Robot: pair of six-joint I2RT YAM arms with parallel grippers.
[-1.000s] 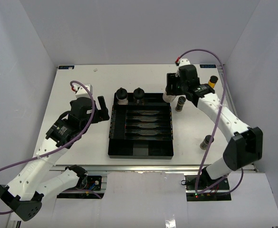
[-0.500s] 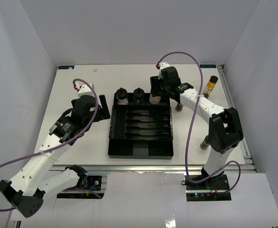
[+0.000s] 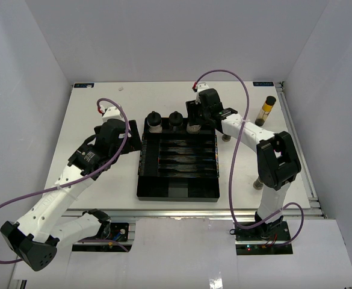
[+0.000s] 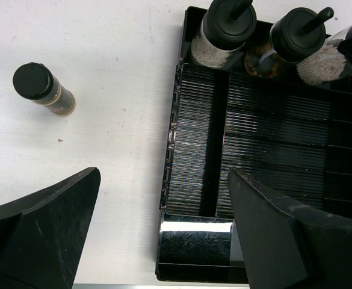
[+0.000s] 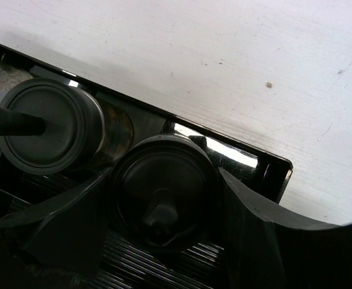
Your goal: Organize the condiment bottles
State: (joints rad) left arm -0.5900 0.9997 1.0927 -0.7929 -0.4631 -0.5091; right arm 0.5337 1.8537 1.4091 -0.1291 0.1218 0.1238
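Note:
The black ridged tray [image 3: 177, 191] lies mid-table. Two squat condiment bottles with knobbed black lids [image 3: 154, 122] [image 3: 176, 120] stand in its back row. My right gripper [image 3: 195, 119] is shut on a third squat bottle [image 5: 162, 198], held upright in the tray's back right corner beside the second bottle [image 5: 48, 125]. My left gripper [image 4: 162, 176] hangs open over the tray's left edge [image 4: 171, 138] with nothing between its fingers. A slim bottle with a black cap [image 4: 43, 90] stands on the table left of the tray. It is hidden under the arm in the top view.
More bottles stand on the table right of the tray: a slim dark one [image 3: 226, 136] just behind my right arm, a yellow-filled one [image 3: 267, 110] near the back right edge, and another [image 3: 259, 181] by the right arm's elbow. White walls enclose the table.
My right arm has carried the squat bottle leftward from the table beside the tray into the tray's back row. My left arm has barely moved, still open.

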